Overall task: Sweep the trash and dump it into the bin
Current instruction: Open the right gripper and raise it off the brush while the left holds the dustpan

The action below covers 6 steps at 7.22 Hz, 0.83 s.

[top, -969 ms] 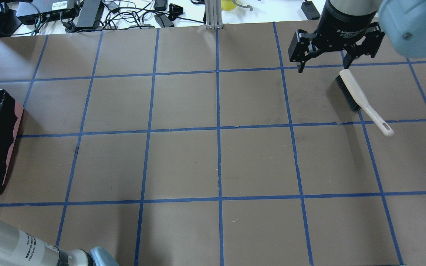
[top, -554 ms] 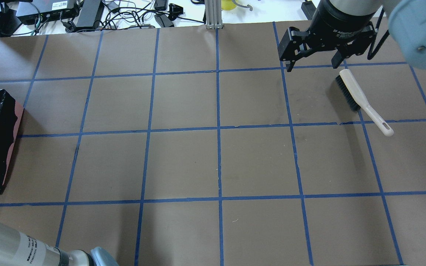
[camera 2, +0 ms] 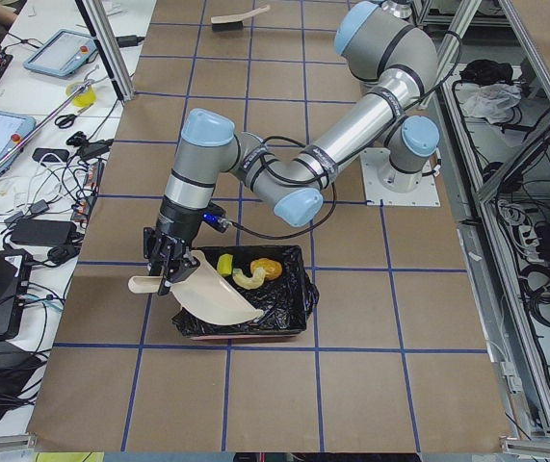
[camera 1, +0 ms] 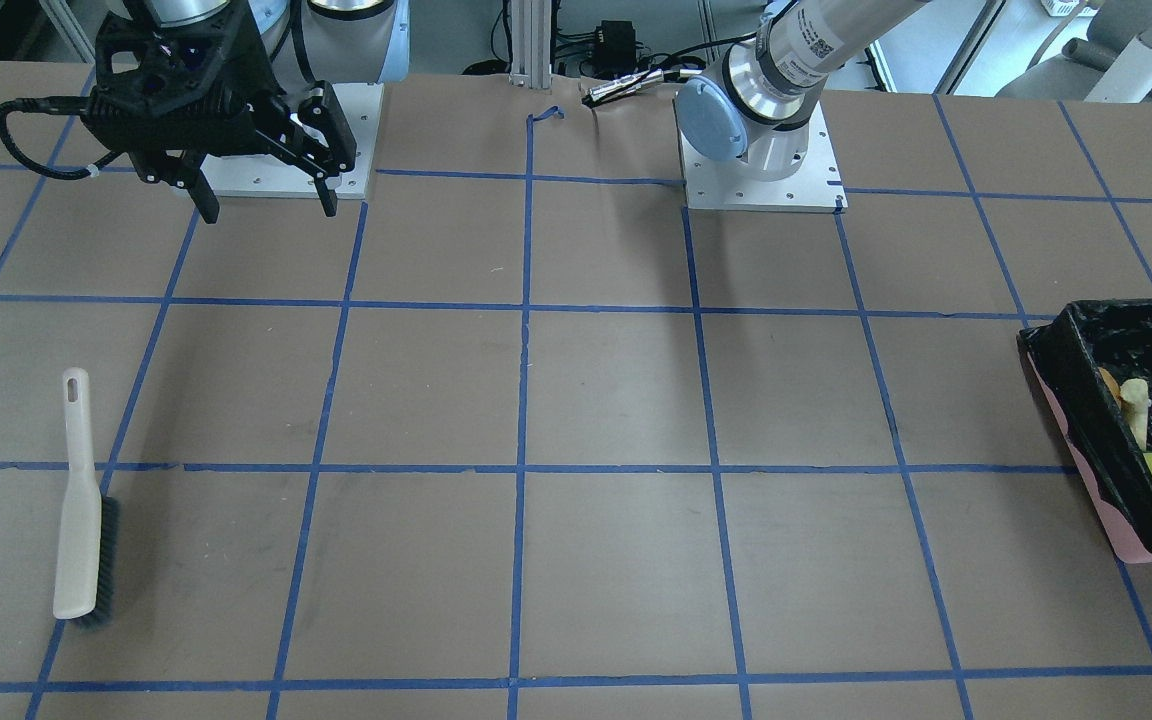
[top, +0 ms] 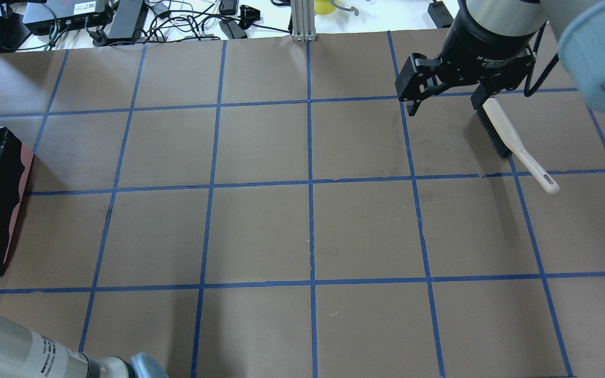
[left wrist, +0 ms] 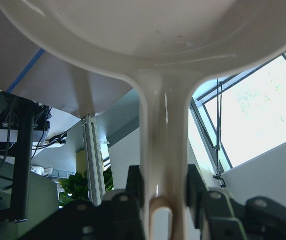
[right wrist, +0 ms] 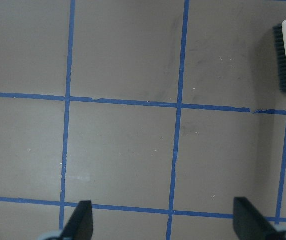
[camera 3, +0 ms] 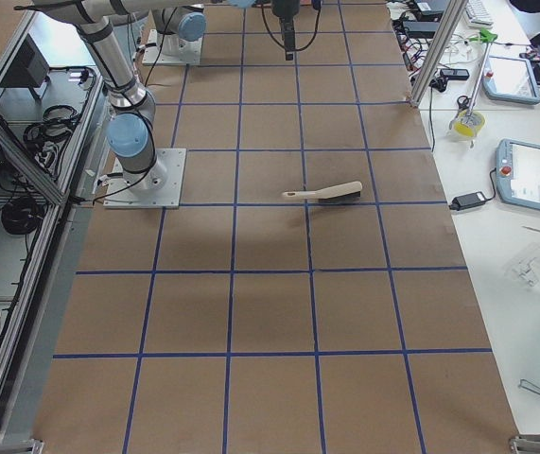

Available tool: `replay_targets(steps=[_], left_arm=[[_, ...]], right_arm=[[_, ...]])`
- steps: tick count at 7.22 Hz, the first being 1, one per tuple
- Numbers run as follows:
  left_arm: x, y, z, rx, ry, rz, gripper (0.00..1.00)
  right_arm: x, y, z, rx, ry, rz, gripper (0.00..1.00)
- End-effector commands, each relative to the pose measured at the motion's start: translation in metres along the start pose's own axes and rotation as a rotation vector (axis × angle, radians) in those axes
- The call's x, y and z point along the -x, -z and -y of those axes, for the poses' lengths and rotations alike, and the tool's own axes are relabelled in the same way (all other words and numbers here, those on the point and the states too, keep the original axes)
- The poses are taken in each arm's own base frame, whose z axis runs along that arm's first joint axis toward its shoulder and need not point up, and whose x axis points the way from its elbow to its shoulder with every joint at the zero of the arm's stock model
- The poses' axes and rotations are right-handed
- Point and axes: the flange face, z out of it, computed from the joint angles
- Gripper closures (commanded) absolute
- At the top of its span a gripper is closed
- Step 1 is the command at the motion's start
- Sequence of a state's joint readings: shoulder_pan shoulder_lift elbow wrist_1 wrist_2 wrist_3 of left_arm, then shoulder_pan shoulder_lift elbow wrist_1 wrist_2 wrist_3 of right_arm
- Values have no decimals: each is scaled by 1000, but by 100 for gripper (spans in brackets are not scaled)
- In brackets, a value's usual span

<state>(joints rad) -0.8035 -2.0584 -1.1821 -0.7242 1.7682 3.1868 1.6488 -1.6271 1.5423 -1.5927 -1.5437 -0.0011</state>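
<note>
Brown paper gridded with blue tape is covering the table (camera 1: 616, 400). In the front-facing view my right jaws are hanging at upper left, spread wide and holding nothing. The brush (camera 1: 81, 500) is lying at lower left, well apart from them, its handle pointing up the frame. The bin (camera 1: 1076, 400) is sitting at the right edge, partly cut off, with the trash (camera 1: 1133, 400) showing inside.

From overhead, one finger of my right jaws is overlapping the brush's bristle end, and I cannot tell whether it is touching. The left edge is slicing the bin.

The left side view is telling me most. The dustpan (camera 2: 215, 300) is tilting over the bin's lower left rim, with three pieces lying in the black liner just beyond its lip. I am judging that any remaining tipping belongs to my left arm, by far the nearer one.

The right side view is showing the brush mid-table and no bin.

My left wrist camera is showing my left jaws clamping the dustpan's handle. My right wrist camera is showing bare paper between wide fingertips (right wrist: 82, 220), with the brush cut off at upper right.
</note>
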Motion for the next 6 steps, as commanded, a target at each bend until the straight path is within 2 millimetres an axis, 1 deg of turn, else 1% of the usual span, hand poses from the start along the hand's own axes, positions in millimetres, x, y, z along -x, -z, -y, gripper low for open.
replay_targets(steps=[1,2,3,4,5,6], left_arm=[[24,29,-14,-167,116,26,100],[44,40,-13,-230,171,32,100],[74,54,-4,-289,272,35,100],[117,70,16,-365,342,24,100],[155,75,33,-405,411,16,100],[193,75,55,-455,457,3,100]], right_arm=[[-3,1,1,-13,12,-6,0],[-6,1,3,-16,24,-6,0],[-13,2,4,-15,21,-7,0],[-18,2,6,-21,34,-6,0],[-20,3,6,-23,34,-8,0],[-20,3,7,-25,34,-5,0]])
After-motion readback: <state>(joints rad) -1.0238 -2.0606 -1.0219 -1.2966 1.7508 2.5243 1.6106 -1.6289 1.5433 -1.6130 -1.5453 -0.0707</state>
